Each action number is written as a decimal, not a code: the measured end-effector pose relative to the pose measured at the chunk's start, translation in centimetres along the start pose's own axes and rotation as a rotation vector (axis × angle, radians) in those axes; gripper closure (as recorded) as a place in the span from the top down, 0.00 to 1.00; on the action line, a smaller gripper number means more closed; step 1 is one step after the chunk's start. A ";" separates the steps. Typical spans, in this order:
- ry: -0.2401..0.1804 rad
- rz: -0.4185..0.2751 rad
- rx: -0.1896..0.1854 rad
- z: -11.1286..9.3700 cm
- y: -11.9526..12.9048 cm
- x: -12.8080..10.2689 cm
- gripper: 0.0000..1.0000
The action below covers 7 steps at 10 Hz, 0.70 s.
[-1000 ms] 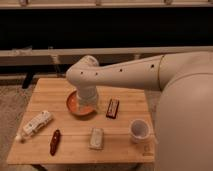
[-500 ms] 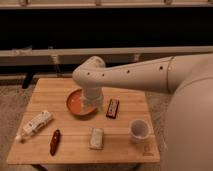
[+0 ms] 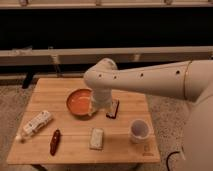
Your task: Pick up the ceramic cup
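Observation:
The ceramic cup (image 3: 139,130) is small, white and round. It stands upright near the front right corner of the wooden table (image 3: 50,92). My arm reaches in from the right, and the gripper (image 3: 98,109) hangs over the middle of the table, at the right rim of the wide orange bowl (image 3: 79,102). The gripper is well to the left of the cup and a little behind it, not touching it. Nothing shows in the gripper.
A dark flat bar (image 3: 113,108) lies just right of the gripper. A white packet (image 3: 96,138) lies at the front middle, a brown oblong thing (image 3: 54,141) at the front left, and a white bottle (image 3: 35,124) on its side at the left edge. A dark wall and rail stand behind.
The arm has swung to the right, and the gripper has moved from over the orange bowl to its right rim. More of the bowl shows. The cup has not moved.

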 end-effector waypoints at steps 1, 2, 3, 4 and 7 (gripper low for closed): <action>-0.003 0.009 -0.005 0.0 -1.6 0.5 0.65; -0.004 0.015 -0.006 0.0 -2.7 0.8 0.65; -0.005 0.020 -0.008 0.0 -3.5 1.0 0.65; -0.005 0.028 -0.013 0.1 -3.9 1.2 0.65; -0.002 0.057 -0.015 0.4 -7.5 2.4 0.65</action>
